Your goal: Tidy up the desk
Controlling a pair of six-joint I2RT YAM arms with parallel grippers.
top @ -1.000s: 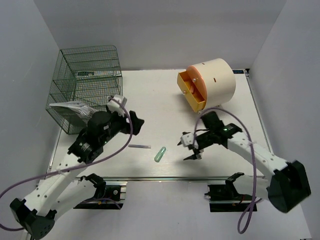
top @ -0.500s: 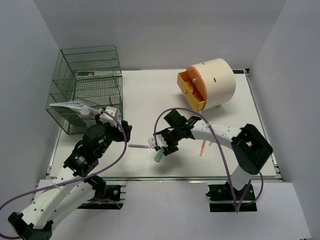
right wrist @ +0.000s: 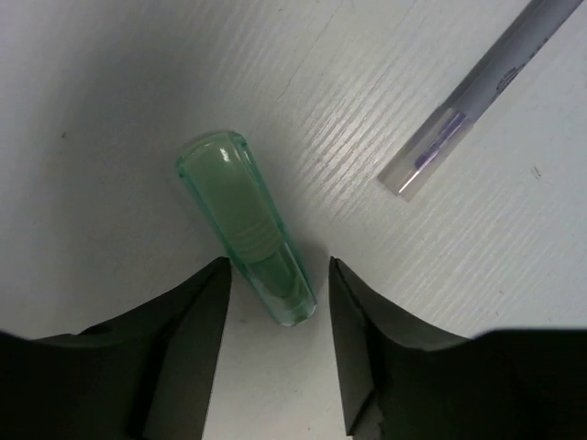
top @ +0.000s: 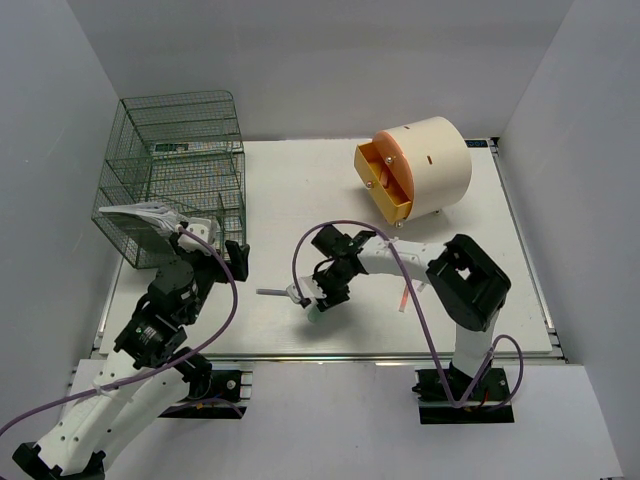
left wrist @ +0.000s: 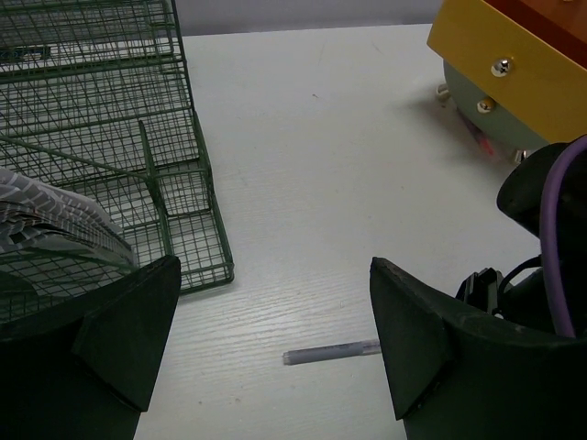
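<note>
No text, label or number can be read in any view. The grey pen (right wrist: 479, 87) bears a small mark. It is too blurred to make out.

Desk (right wrist: 110, 92) matt, finely ribbed; green cap (right wrist: 248, 229) glossy plastic

Rack (top: 175, 170) back left on desk (top: 300, 190), drum (top: 425, 165) back right, tube (right wrist: 248, 229) beside pen (right wrist: 477, 92) in front.

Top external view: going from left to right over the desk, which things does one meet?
In order: green wire rack → grey pen → green cap → cream cylinder with orange face.
</note>
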